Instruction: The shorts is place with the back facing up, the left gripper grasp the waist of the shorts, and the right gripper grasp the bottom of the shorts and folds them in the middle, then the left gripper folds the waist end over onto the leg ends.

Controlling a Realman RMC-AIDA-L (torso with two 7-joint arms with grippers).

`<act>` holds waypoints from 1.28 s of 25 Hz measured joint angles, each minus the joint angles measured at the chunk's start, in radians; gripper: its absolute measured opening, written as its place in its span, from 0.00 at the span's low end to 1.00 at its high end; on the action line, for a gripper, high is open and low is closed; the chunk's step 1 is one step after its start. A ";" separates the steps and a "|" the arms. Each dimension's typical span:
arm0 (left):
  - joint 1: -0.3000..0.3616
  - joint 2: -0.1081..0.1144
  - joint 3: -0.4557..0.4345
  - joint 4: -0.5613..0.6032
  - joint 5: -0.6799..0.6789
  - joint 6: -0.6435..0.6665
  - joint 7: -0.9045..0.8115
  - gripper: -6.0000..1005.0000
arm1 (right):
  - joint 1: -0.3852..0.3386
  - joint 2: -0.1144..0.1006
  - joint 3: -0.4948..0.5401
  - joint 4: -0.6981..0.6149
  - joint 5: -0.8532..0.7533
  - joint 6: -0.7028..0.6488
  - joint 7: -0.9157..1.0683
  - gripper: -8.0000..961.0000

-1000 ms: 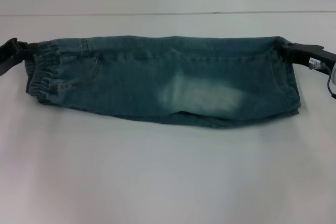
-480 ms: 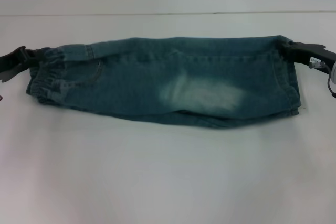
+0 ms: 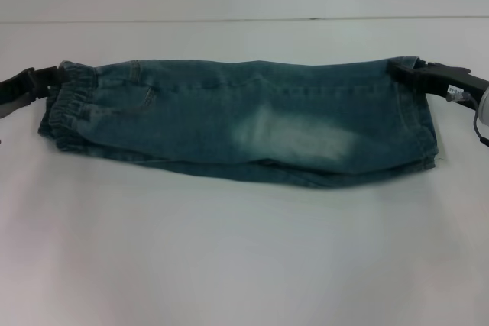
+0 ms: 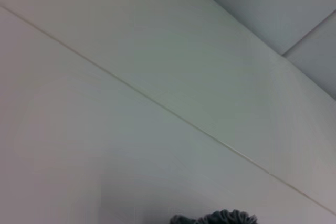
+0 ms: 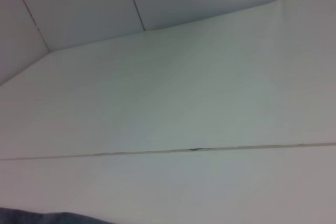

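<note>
Blue denim shorts (image 3: pixel 244 124) lie folded lengthwise across the white table, elastic waist at the left, leg ends at the right. At the waist's far corner my left gripper (image 3: pixel 53 78) is opening at the gathered waistband (image 3: pixel 69 104). My right gripper (image 3: pixel 409 72) is opening at the far corner of the leg ends. The far edge of the shorts is being let go by both grippers. A sliver of ruffled waistband (image 4: pixel 220 217) shows in the left wrist view, and a strip of denim (image 5: pixel 47 217) in the right wrist view.
The white table (image 3: pixel 244 250) extends in front of the shorts. A seam (image 3: pixel 229 19) runs across the table behind them. A cable (image 3: pixel 481 116) hangs by the right arm.
Both grippers have opened a little at the far edge of the shorts. The left gripper has hardly moved, so the waist corner still sits about where it was.
</note>
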 joint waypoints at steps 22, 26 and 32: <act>0.099 0.032 0.055 0.208 0.058 0.311 0.194 0.94 | -0.137 -0.106 -0.009 -0.149 0.001 -0.821 0.099 0.99; 0.085 0.026 0.128 0.225 0.154 0.284 0.192 0.94 | -0.140 -0.099 -0.037 -0.200 -0.080 -0.988 0.046 0.99; 0.075 0.008 0.212 0.224 0.182 0.158 0.177 0.93 | -0.142 -0.078 -0.039 -0.208 -0.131 -0.997 0.049 0.99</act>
